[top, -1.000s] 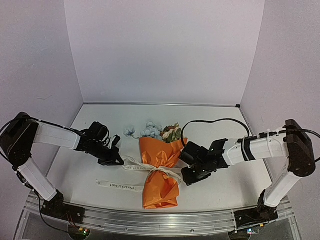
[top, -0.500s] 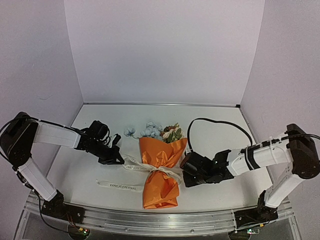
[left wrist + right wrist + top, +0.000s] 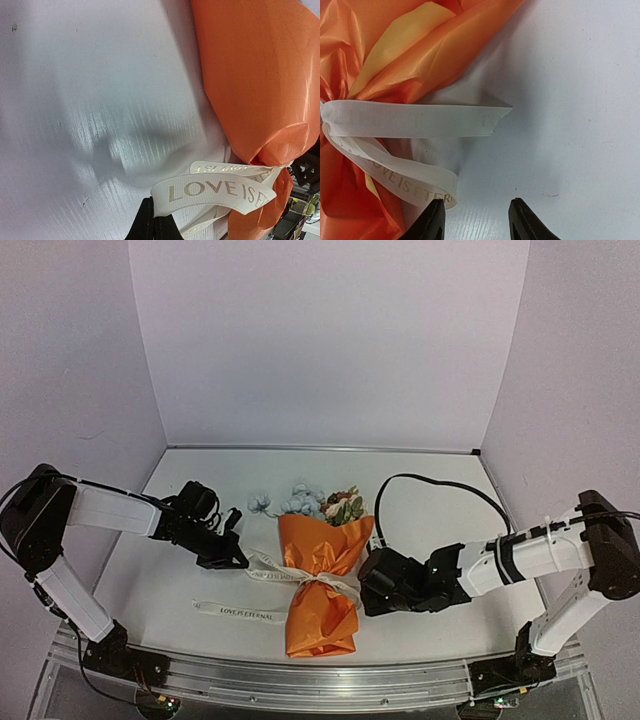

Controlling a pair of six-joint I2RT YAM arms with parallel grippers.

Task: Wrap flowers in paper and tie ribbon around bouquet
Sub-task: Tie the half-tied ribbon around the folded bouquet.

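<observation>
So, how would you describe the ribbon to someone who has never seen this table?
Find the orange paper bouquet lying in the middle of the white table. Around its pinched waist runs the ribbon, its tails spreading over the table on both sides. It is the only narrow white strip, and it carries small printed lettering.

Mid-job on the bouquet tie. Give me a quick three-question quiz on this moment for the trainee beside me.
1. True or false: the right gripper is clamped on the ribbon.
2. Which one pinches the ribbon? A) left gripper B) right gripper C) neither
3. Fill in: the bouquet is wrapped in ____ paper.

Key: 1 false, its jaws stand open with nothing between them and the ribbon ends lie just ahead; 2 A; 3 orange.
</observation>
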